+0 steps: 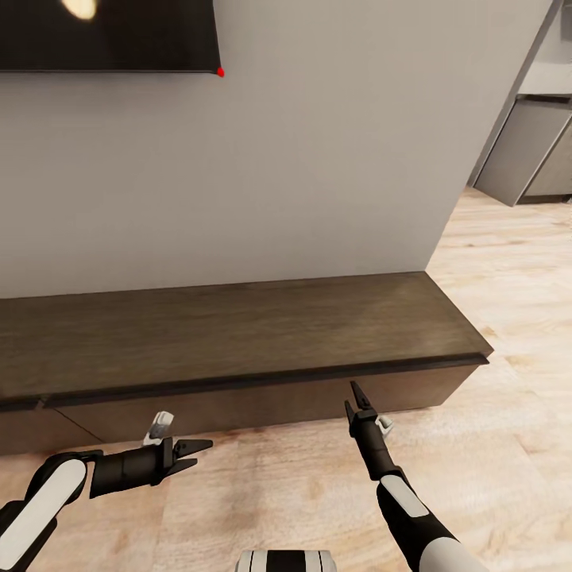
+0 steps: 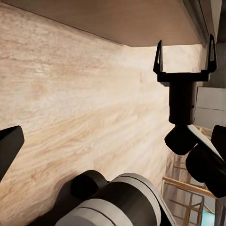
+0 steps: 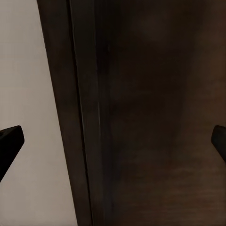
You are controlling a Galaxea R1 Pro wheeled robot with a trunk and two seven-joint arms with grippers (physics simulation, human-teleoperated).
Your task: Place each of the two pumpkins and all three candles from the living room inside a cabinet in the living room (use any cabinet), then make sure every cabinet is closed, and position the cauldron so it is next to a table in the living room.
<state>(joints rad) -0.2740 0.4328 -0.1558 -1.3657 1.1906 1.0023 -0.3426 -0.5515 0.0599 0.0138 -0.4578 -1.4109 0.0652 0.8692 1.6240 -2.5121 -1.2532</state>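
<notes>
Dark brown wood, matte and hard-edged, forms the cabinet (image 1: 238, 334), which is running low along the grey wall (image 1: 318, 159) beneath the corner of a black screen (image 1: 111, 36), with pale plank floor (image 1: 278, 492) in front. No pumpkin, candle, cauldron or glass-topped desk is appearing at this moment, so the cabinet is the one task thing present. The right gripper (image 1: 355, 400) is pointing up at the drawer front just under the overhanging top, its jaws spread wide and empty; the right wrist view is looking closely at the dark panel and a thin vertical seam (image 3: 87, 117). The left gripper (image 1: 193, 455) is hovering low over the floor near the cabinet's base, jaws likewise apart and holding nothing; the left wrist view is showing the right gripper (image 2: 184, 59) against the underside of the top. As a judgement, the drawer is rigid, fairly heavy and smooth-faced, offering no handle, so purchase is likely lying at the dark gap under the top lip, where a fingertip could hook and pull; a grip on the flat face would probably slip.
</notes>
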